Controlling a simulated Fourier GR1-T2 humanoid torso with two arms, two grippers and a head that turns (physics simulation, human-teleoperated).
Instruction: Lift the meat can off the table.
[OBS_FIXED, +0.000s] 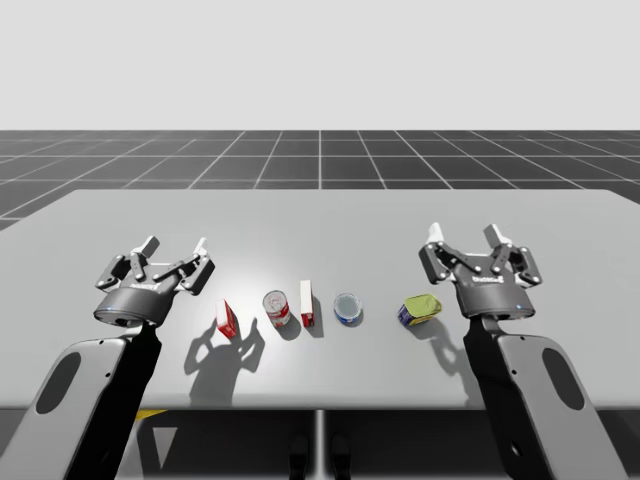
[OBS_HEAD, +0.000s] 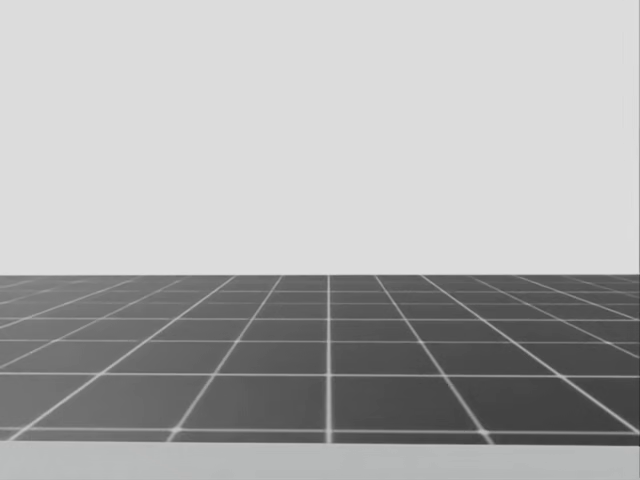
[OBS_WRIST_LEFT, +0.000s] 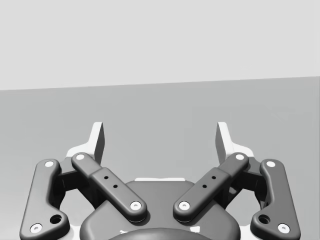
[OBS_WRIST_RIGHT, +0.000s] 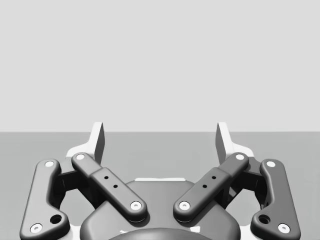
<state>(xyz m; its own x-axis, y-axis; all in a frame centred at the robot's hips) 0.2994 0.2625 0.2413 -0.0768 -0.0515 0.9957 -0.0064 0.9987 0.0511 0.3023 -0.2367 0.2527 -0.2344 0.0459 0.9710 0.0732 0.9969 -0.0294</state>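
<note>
Finds the meat can (OBS_FIXED: 420, 309), a squat yellow-and-blue tin, on the worktop (OBS_FIXED: 320, 215) right of centre in the high view. Ends a row there with the round blue can (OBS_FIXED: 348, 308), the slim red-and-white box (OBS_FIXED: 307, 304), the red-and-white round can (OBS_FIXED: 277, 308) and the red box (OBS_FIXED: 227, 319). Sits untouched, perhaps a little tilted, though hard to tell.

Holds the right claw (OBS_FIXED: 464, 235) just to the right of the tin, fingers spread wide and empty, aimed toward the far edge rather than down at it. Shows, in the right wrist view, bare worktop and backdrop ahead of those fingers. Holds the left claw (OBS_FIXED: 175, 245) likewise open and empty at the left of the frame, well apart from the tin.

Reads as a ready stance: spread wide so as to take the tin's width. Falls most naturally to the right claw, being nearest. Calls first for turning that claw down and toward the tin. Points the head camera out over the floor grid (OBS_HEAD: 330, 360), so no help there with aim.
</note>
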